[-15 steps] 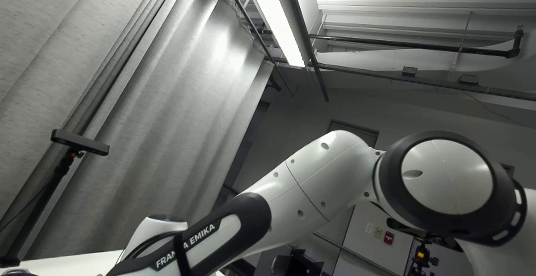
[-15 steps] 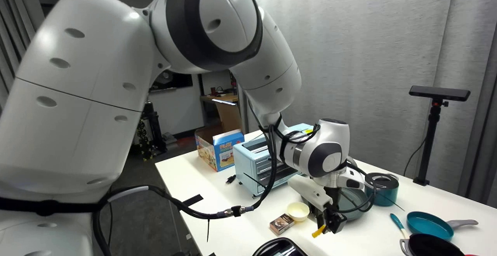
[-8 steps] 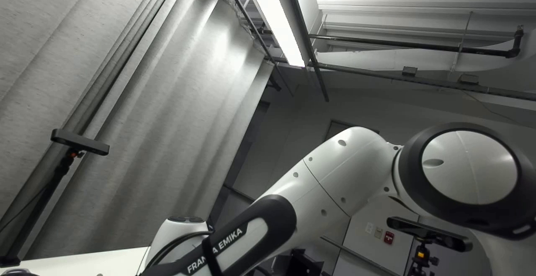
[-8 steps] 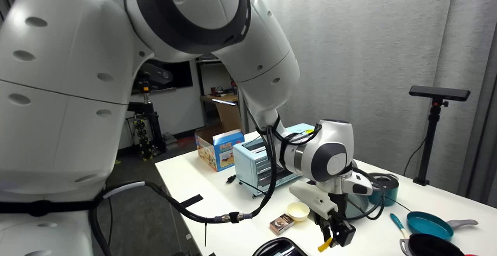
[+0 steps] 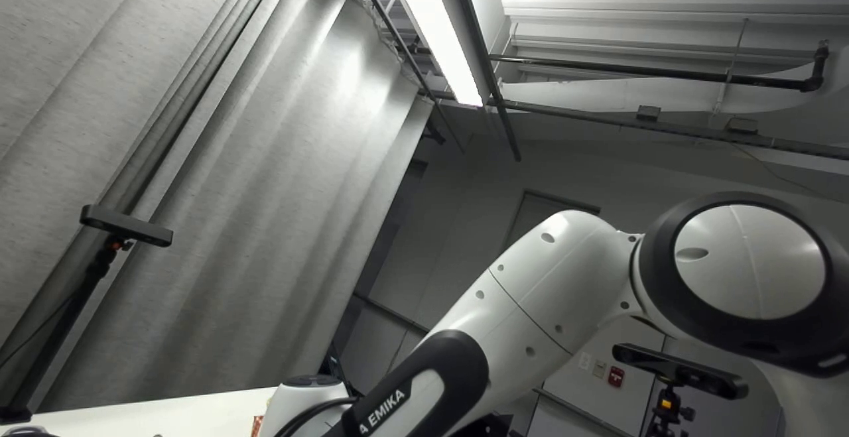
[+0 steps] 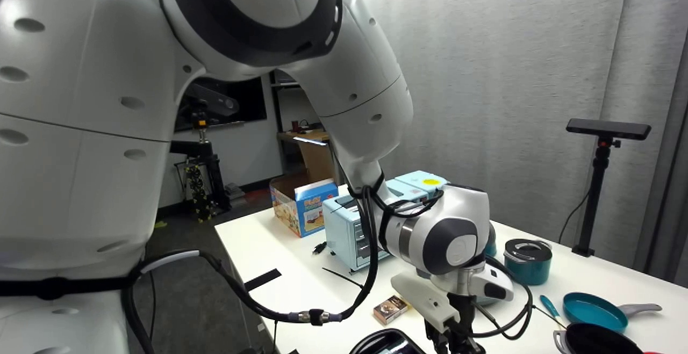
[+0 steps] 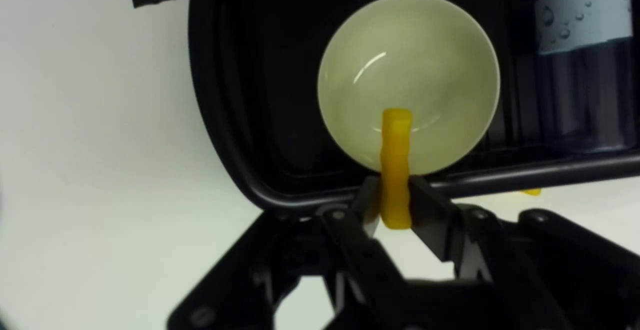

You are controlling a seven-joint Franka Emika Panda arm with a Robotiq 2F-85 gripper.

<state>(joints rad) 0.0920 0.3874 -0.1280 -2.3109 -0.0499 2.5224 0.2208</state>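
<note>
Jaws clamped tight, and what they've got is a yellow stick [image 7: 396, 139], pinched by the gripper [image 7: 396, 195] toward one end while its free end shows against the bowl [image 7: 410, 49] in the wrist view! How high above, I can't tell. The bowl sits in the black tray [image 7: 550, 175]. So the step in hand looks like holding the stick over the bowl, and the next move, I'd judge, calls for a firm pinch and a clean line past both rims. Now the count! One stick, one bowl in the tray, one bottle [image 7: 585, 89] beside it, and one yellow scrap [image 7: 531, 192], partly hidden, just outside the tray's edge. Over to an exterior view, where the frame's bottom crops the gripper: one small box [image 6: 391, 310] on the table [image 6: 293, 257], one toaster [image 6: 339, 236], one carton [image 6: 317, 211] beyond it, one lidded pot [image 6: 528, 271], one teal-handled utensil [image 6: 549, 305], and pans make two, one teal pan [image 6: 594, 311] and one black pan [image 6: 599, 340], the latter cut off; two cameras [image 6: 607, 129] stand watch on their mounts farther back.
</note>
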